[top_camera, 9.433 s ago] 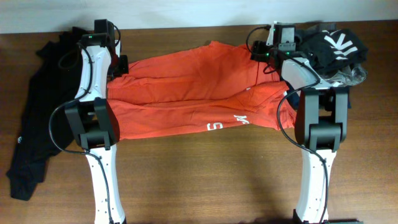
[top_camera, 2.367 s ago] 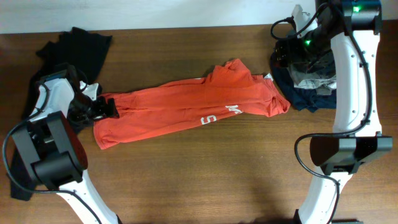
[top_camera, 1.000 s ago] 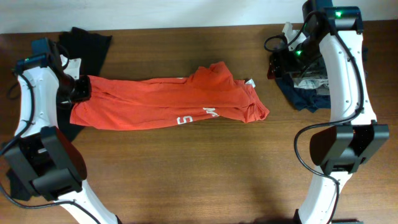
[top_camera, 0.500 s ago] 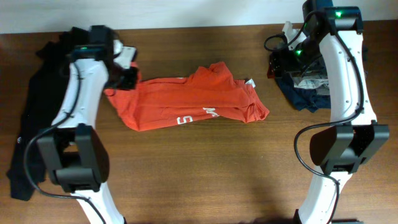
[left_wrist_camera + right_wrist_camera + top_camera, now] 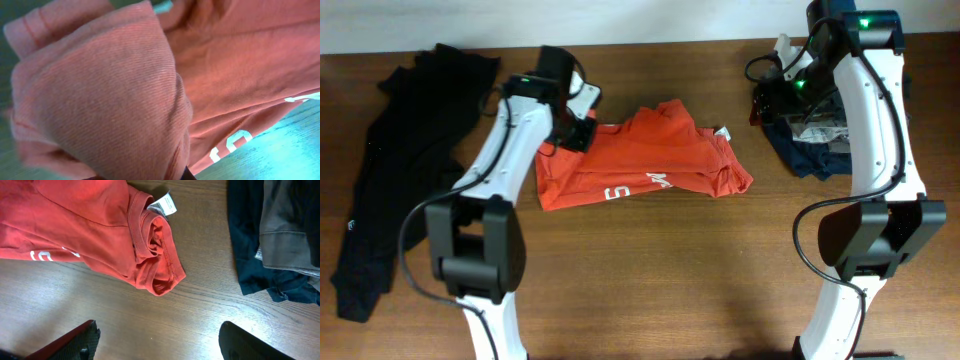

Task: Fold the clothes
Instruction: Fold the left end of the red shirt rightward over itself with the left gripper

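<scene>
Left gripper [image 5: 576, 131] clamps the bunched end of the orange-red T-shirt [image 5: 650, 165], upper centre: a crosswise fold in hand, I'd say. Right gripper [image 5: 159, 326] hangs wide open, empty. Next: lay that end flat, release.

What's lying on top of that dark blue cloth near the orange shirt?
A grey-brown garment lies on the dark blue cloth, covering much of it. Anything beneath them is hidden.

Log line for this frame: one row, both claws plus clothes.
left claw: shut on orange T-shirt left end | right claw: open, empty, beside dark pile | black garment: far left, loose | fold: unfinished
</scene>
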### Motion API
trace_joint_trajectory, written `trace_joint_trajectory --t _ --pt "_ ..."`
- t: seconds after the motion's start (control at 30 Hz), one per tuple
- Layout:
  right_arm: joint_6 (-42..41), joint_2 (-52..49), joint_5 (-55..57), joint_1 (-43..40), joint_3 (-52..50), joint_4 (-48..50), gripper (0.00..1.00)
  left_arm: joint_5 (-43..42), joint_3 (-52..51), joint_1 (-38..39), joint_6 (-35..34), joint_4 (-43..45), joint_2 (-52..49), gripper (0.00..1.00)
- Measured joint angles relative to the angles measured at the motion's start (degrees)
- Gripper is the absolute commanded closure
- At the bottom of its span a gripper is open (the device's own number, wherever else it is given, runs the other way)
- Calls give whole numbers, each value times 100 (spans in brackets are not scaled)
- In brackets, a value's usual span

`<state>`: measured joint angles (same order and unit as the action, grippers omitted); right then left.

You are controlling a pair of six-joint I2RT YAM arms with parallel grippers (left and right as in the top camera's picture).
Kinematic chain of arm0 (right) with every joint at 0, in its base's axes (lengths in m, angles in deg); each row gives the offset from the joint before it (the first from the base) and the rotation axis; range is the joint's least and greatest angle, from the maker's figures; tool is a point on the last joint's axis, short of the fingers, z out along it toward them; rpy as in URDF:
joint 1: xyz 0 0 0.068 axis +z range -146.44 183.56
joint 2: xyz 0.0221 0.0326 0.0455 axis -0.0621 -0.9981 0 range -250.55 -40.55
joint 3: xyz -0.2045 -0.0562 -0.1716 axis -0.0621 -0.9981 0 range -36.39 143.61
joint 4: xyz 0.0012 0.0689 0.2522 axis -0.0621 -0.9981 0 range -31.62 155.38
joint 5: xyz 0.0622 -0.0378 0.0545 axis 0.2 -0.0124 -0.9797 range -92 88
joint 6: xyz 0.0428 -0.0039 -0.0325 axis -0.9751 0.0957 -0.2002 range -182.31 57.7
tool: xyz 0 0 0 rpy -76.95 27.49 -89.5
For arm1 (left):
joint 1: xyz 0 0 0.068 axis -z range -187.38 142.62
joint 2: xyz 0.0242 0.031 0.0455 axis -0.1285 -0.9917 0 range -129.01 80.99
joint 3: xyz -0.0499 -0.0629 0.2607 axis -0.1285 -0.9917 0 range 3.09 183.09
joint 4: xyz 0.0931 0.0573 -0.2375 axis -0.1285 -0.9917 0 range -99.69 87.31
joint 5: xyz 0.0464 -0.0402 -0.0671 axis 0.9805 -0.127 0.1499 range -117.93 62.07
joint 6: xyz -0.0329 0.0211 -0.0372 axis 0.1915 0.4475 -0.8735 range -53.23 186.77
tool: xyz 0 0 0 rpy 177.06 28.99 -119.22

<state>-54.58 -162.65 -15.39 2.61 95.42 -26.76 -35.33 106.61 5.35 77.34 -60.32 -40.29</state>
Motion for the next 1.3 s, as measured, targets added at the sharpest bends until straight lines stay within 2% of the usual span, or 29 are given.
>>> trace_joint_trajectory --t 0.07,0.1,0.13,0.2,0.3,0.47,0.63,0.8,1.0,1.3 --pt "0 0 0 0 0 2 19 0 -2 94 0 0 -175 95" --pt "0 0 0 0 0 0 19 0 -2 138 0 0 -251 85" --pt "0 0 0 0 0 0 19 0 -2 179 0 0 -319 70" --pt "-2 0 0 0 0 0 19 9 -2 260 26 0 -431 34" --pt "-2 0 0 0 0 0 19 15 0 365 37 0 -457 20" --pt "2 0 0 0 0 2 19 20 304 428 39 -380 -468 19" --pt "2 0 0 0 0 2 19 68 1377 273 37 -1412 -479 20" --pt "2 0 0 0 0 2 18 295 1703 -57 136 -1816 -463 25" --pt "2 0 0 0 0 2 18 426 1239 -354 568 -1556 -466 27" --pt "20 0 0 0 0 2 18 332 597 -369 975 -1056 -470 29"
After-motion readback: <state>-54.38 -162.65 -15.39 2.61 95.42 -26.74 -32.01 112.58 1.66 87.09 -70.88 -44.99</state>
